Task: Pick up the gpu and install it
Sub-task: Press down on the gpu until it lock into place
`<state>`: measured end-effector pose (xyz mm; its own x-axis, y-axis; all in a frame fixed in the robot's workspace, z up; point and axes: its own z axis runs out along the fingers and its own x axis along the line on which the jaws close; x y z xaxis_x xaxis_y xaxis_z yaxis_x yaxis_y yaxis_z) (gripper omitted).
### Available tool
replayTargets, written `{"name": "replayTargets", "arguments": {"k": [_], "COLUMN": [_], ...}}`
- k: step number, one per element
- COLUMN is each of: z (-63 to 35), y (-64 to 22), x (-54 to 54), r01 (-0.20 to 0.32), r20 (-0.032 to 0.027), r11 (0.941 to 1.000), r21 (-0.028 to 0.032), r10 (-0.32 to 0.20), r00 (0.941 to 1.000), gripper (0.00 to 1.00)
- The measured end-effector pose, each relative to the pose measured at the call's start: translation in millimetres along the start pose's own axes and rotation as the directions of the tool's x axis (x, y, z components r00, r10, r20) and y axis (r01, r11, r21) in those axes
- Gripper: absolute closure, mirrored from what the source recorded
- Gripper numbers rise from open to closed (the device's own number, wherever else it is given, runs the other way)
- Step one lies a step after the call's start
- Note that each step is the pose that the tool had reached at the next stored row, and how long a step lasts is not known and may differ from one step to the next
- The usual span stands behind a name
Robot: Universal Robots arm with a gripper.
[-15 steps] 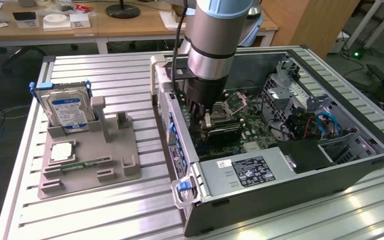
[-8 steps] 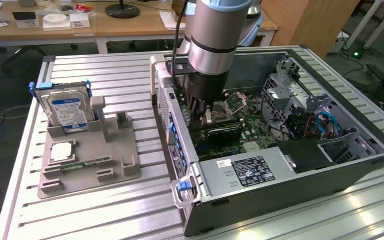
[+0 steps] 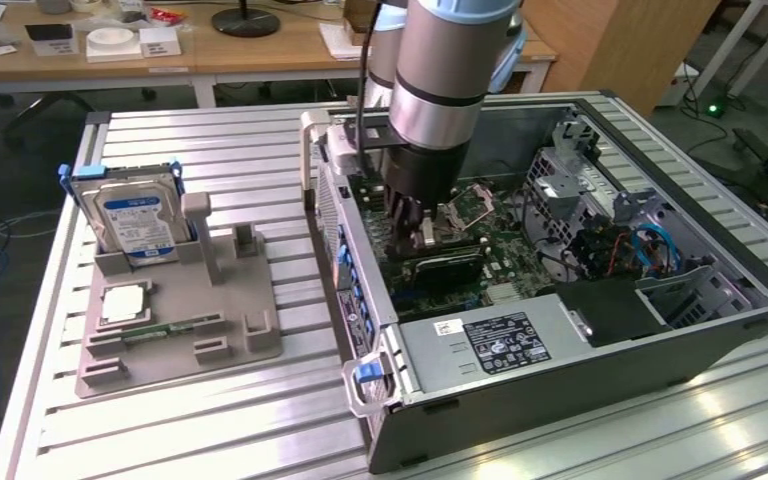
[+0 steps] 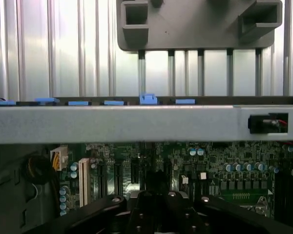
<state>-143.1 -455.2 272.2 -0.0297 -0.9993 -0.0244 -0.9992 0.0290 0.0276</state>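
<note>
Gripper [image 4: 158, 204] nearest our wrist camera, jaws closed, down inside computer case [image 3: 704, 330]; we see gpu [image 3: 440, 264] seated on motherboard [image 4: 210, 161] beneath.

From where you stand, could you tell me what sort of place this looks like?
Probably a robotics lab or workshop: an open computer case lies on a slatted aluminium table, a grey parts fixture holds a hard drive, and wooden desks stand behind.
</note>
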Motion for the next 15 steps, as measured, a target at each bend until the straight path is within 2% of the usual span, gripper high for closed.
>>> {"name": "replayTargets", "arguments": {"k": [12,15], "z": [-0.8,-0.7], "y": [-29.8,-33.1], "x": [-0.9,-1.1], "r01": [0.000,0.000], "r20": [0.0032,0.0033], "r11": [1.0000,1.0000], "r21": [-0.0001,-0.0001], "r10": [0.000,0.000], "r00": [1.0000,1.0000], "gripper": [0.90,0.90]}}
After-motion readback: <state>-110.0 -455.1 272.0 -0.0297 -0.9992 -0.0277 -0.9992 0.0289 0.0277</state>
